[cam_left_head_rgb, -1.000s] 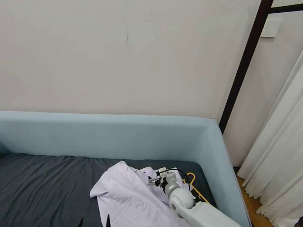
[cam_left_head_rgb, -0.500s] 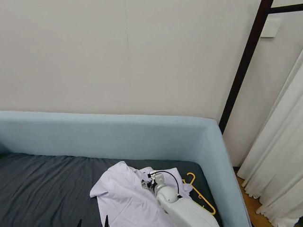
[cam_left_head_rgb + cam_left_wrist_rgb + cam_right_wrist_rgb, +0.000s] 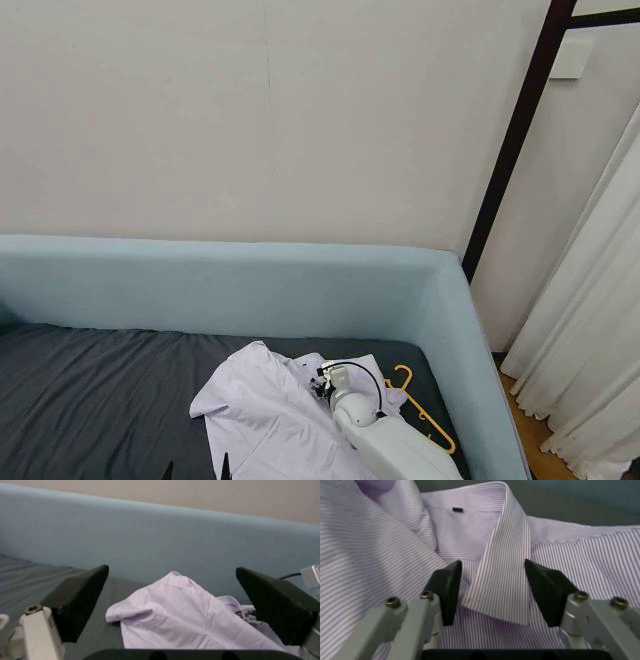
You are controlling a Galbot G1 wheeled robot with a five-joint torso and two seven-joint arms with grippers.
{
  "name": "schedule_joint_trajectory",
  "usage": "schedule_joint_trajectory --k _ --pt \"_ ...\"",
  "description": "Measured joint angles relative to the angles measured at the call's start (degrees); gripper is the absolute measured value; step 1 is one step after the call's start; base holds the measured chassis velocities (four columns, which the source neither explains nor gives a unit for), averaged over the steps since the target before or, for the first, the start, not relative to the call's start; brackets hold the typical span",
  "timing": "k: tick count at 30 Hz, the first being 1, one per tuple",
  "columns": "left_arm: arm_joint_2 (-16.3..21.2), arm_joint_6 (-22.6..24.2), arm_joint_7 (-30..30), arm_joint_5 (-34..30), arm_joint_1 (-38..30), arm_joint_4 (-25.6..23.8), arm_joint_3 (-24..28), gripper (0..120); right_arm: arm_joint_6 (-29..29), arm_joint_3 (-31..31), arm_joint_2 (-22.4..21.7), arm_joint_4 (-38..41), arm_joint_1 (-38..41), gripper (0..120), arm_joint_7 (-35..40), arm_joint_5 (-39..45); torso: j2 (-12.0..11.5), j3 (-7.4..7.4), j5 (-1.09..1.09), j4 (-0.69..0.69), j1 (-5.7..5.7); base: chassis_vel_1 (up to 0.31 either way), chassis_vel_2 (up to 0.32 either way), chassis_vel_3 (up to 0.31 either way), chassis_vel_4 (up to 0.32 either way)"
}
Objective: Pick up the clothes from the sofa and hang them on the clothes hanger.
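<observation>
On the sofa [image 3: 300,290] lies a crumpled pinstriped shirt [image 3: 265,415].

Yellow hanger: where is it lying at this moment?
In the head view the yellow hanger lies at the right end of the dark seat, between the lilac shirt and the blue armrest, just right of the right gripper.

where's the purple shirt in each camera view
Head view: shirt lies crumpled on the dark sofa seat, near the sofa's right end.
Left wrist view: shirt lies beyond the open left gripper, before the blue sofa back.
Right wrist view: shirt up close, its collar between the open right gripper's jaws.
Shared landmark: the right gripper at the collar.
</observation>
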Motion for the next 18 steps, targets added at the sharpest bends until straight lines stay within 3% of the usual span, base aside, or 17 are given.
schedule_joint_trajectory --k 13,18 --pt "-0.1 0.0 0.0 -0.2 -0.5 0.3 0.0 100 -1.3 -0.4 -2.1 2.3 -1.1 1 1.6 -0.8 0.0 0.0 0.01 0.0 0.0 0.0 0.0 0.0 0.0" --pt "0.0 0.1 0.1 -0.3 -0.6 0.3 0.1 100 -1.0 -0.4 -3.4 3.6 -1.2 0 2.0 -1.5 0.0 0.0 0.01 0.0 0.0 0.0 0.0 0.0 0.0"
